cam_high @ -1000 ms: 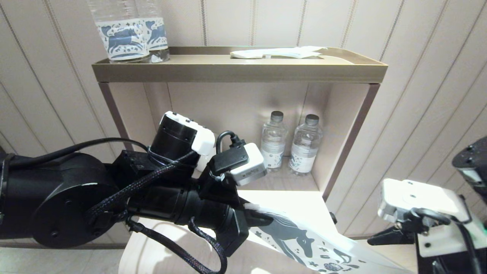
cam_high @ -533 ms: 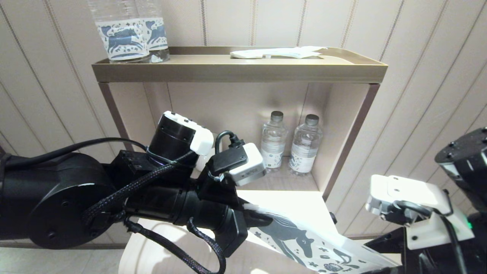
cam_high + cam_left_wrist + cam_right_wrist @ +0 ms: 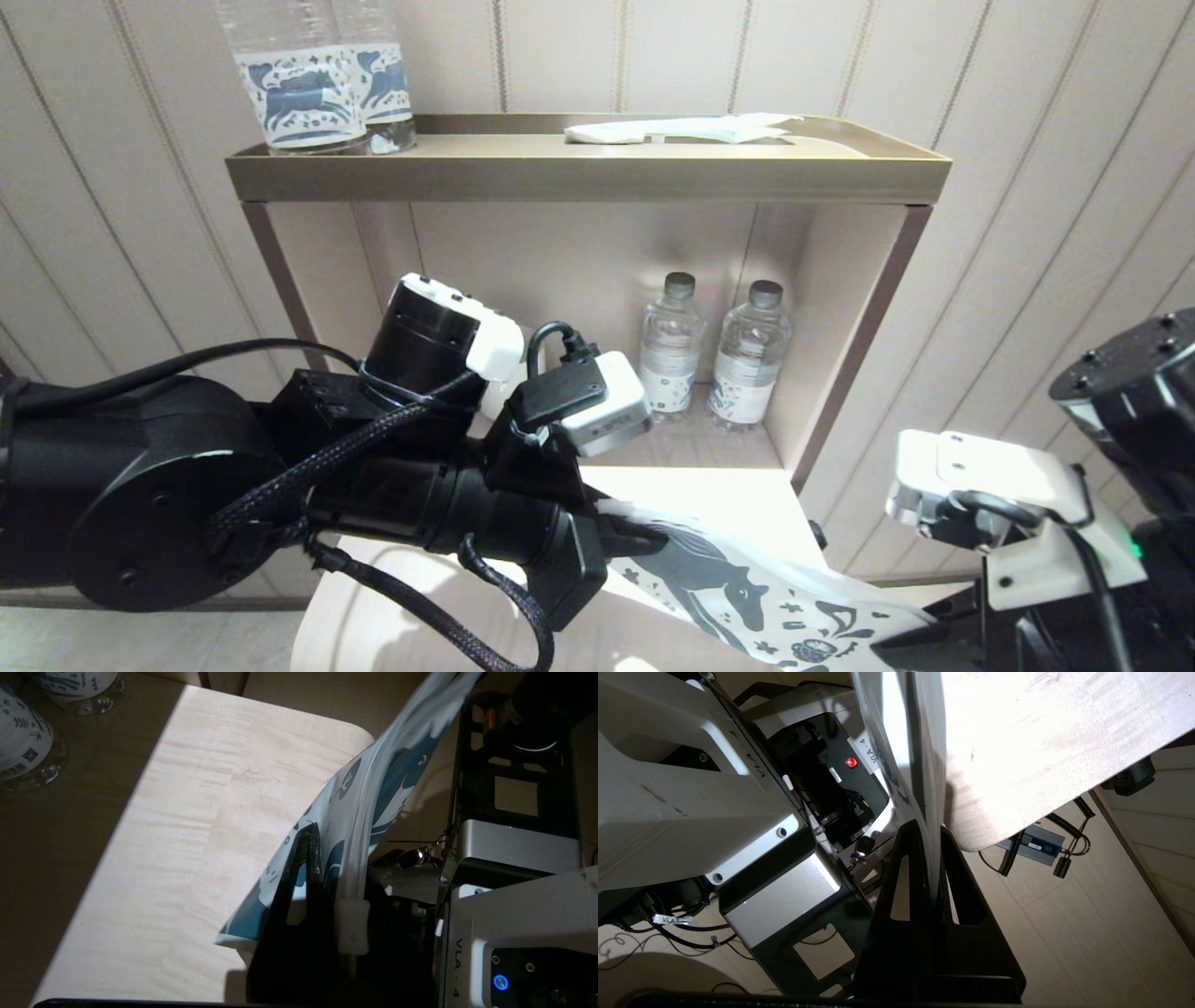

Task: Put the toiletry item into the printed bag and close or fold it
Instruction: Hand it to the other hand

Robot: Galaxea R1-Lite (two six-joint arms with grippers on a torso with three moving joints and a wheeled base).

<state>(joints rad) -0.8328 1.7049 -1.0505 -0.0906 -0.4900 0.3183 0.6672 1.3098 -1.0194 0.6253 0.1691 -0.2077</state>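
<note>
Nearest, at lower right: right gripper [image 3: 934, 858] clenched on the near end of the printed bag [image 3: 747, 588], thin sheet edge-on between the black fingers [image 3: 901, 877]. Bag stretched taut above the pale wood table [image 3: 187, 826], clear of its surface. Farther left: left gripper [image 3: 644, 537] pinching the opposite end, beside the horse print. Along the bag's edge, the zip, a slim pale strip running lengthwise. Judged light, limp, slippery; best gripped at end edges, never mid-sheet. Beyond: bottles [image 3: 714, 359] in the shelf niche.
</note>
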